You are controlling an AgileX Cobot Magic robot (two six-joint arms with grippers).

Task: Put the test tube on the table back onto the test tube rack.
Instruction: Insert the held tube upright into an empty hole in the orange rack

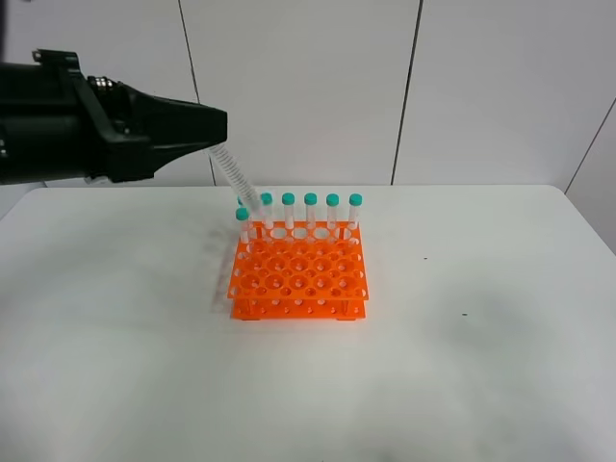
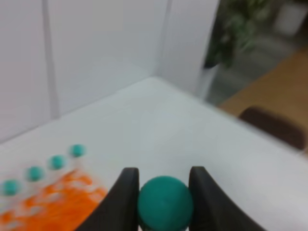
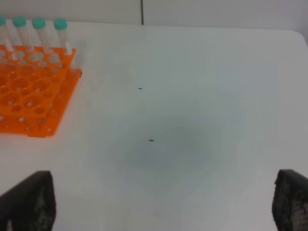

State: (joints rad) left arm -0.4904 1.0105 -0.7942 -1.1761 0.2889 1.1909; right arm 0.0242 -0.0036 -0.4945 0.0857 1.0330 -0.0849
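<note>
Two hands: left hand [image 1: 214, 133] closed, right hand [image 3: 160, 204] spread wide.
Left grip: black fingers [image 2: 126, 197] clamp the tube [image 1: 229, 171] at its teal cap [image 2: 166, 204], one finger on each side.
Left position: raised above the counter [image 1: 500, 337], up and to the left of the rack [image 1: 298, 274] in the high view.
Tube: clear, off the counter, slanting from the left hand down toward the rack's back-left corner. Whether its tip has entered a hole cannot be told.
Right grip: fingers far apart, nothing between them.
Right position: over bare counter, rack off to one side; not seen in the high view.
Rack: orange, two tiers, grid of round holes, standing mid-counter.
Other tubes [image 1: 310, 217]: teal-capped, upright along the back row; one cap at the left end sits lower.
Counter: white, matte, a few tiny dark specks.
</note>
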